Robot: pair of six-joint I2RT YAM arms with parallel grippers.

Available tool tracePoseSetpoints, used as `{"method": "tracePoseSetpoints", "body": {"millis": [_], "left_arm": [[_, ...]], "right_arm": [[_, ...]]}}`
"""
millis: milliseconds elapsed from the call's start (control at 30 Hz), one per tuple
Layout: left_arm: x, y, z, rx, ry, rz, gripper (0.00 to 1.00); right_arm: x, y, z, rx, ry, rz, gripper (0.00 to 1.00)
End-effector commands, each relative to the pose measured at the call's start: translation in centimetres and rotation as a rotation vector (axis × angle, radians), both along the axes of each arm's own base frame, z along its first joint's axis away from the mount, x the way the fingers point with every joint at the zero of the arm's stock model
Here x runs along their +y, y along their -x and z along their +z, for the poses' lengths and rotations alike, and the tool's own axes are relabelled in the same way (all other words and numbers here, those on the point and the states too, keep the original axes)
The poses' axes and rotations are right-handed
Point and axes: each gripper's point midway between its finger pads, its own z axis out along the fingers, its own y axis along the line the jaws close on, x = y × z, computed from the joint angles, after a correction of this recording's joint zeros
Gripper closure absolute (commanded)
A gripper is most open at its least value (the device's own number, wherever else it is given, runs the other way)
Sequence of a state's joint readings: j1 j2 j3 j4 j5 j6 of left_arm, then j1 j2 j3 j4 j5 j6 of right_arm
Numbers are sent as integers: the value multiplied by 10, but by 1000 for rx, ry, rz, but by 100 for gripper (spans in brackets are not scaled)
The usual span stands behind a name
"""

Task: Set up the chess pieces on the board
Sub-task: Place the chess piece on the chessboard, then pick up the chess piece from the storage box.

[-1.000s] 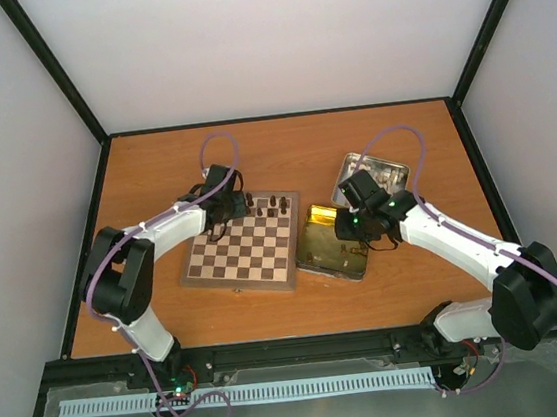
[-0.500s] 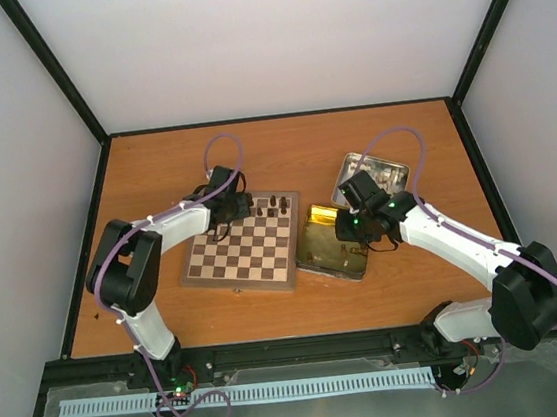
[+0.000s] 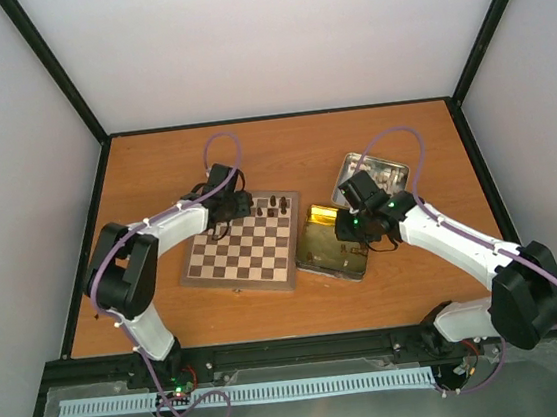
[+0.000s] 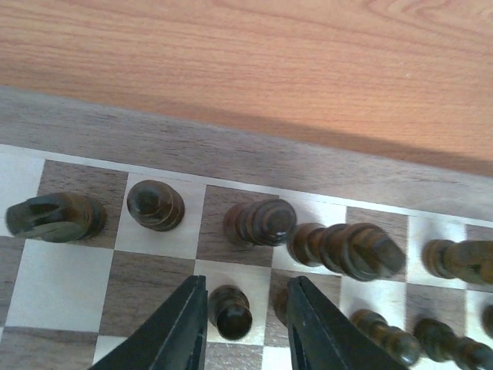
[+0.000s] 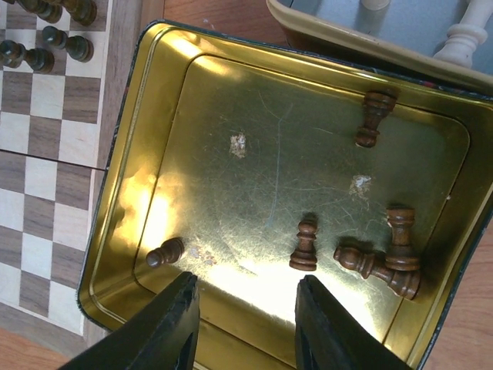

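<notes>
Left gripper (image 4: 246, 287): jaws apart, straddling 1 upright dark pawn (image 4: 229, 311) at 12 o'clock on the board (image 4: 231, 158), apparently not gripping it. Advise a straight vertical lift, as neighbouring pieces (image 4: 343, 250) crowd in at 3 o'clock. Right gripper (image 5: 245, 287): jaws apart, empty, over the tin (image 5: 115, 200).

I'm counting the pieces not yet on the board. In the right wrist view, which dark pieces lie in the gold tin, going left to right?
Lone pawn lying at the left → pawn in the middle → crossed pair at the right. The piece near the far rim overlaps that pair sideways, so it's left out.
</notes>
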State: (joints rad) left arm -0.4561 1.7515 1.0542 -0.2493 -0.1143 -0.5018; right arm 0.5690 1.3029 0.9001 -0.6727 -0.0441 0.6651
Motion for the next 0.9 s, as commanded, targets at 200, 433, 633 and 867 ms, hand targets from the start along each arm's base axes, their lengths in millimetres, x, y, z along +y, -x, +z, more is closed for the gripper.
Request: {"method": "tracePoseSetpoints", "body": {"millis": [200,433,633,867], "left_arm": [[11,14,54,-70,44,34,69],[41,49,73,-121,43,105,53],[52,74,83,-155,98,123,46],[44,88,85,-150,183,93,44]], "right_arm": [[-28,-18,-23,-5,215,-40,64],[-33,-43,-34,-61,280,-99,63],[-29,-62,-53,-93,281,-148,65],[-37,-69,-74,-79,307,-260,69]]}}
